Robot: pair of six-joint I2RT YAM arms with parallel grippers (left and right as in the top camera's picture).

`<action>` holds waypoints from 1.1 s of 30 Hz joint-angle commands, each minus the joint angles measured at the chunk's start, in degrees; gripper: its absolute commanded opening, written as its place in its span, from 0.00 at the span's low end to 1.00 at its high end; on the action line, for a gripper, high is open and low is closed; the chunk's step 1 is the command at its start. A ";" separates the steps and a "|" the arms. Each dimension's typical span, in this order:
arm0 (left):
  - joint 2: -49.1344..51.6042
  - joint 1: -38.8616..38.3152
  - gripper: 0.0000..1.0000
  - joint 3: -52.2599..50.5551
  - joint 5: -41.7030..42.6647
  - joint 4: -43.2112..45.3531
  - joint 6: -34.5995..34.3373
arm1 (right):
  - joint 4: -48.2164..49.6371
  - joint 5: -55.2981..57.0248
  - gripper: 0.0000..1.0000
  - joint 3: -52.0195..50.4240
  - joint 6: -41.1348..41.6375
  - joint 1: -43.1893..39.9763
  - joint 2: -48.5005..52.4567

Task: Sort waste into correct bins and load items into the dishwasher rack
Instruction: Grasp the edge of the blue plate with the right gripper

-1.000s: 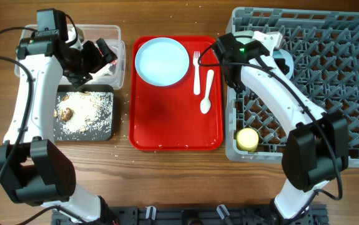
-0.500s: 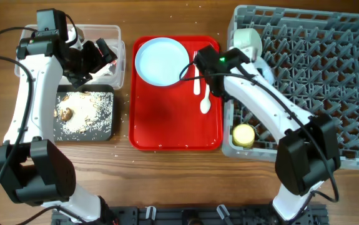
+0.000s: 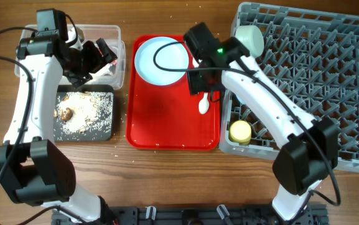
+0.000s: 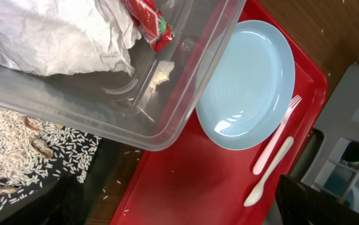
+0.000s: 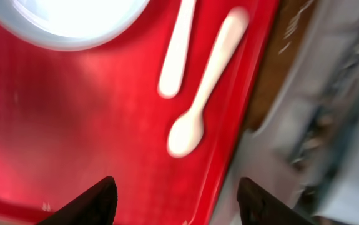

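My right gripper (image 3: 203,86) hangs open over the red tray's right side, nothing between its fingers (image 5: 92,203). Just ahead of it lie the white spoon (image 5: 207,81) and the fork (image 5: 178,53). The light blue plate (image 3: 162,59) sits at the tray's back. My left gripper (image 3: 103,55) is open and empty beside the clear tub (image 3: 107,31), which holds a crumpled napkin (image 4: 48,31) and a red wrapper (image 4: 148,22). The black tray (image 3: 107,128) carries rice and brown scraps (image 3: 67,114). In the grey rack (image 3: 310,81) are a yellow cup (image 3: 240,131) and a pale bowl (image 3: 249,37).
The red tray (image 3: 167,119) lies between the two bins on the left and the rack on the right. Rice grains are scattered on the wooden table (image 3: 120,112) beside the black tray. The rack's near-left wall (image 5: 329,125) stands close to my right fingers.
My right arm has swung left out of the rack to above the red tray, and its jaws have opened. The pale bowl stays at the rack's back-left corner. My left arm has not moved.
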 commanded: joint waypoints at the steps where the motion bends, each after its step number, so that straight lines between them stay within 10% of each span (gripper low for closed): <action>1: -0.98 -0.11 1.00 0.74 0.07 0.00 0.28 | 0.07 -5.90 0.62 -7.32 1.20 0.02 0.76; 15: -0.98 -0.11 1.00 0.74 0.07 0.00 0.31 | -5.22 4.11 0.57 -12.57 5.38 -0.04 0.76; 20: -0.98 -0.11 1.00 0.74 0.07 0.00 0.31 | 13.09 -3.41 0.58 -3.43 4.52 -1.09 1.05; 25: -0.98 -0.11 1.00 0.74 0.07 0.00 0.28 | 9.44 -9.33 0.55 20.92 2.12 -5.11 19.12; 33: -0.98 -0.11 1.00 0.74 0.07 0.00 0.28 | 14.19 -9.31 0.38 21.68 15.15 -5.11 29.16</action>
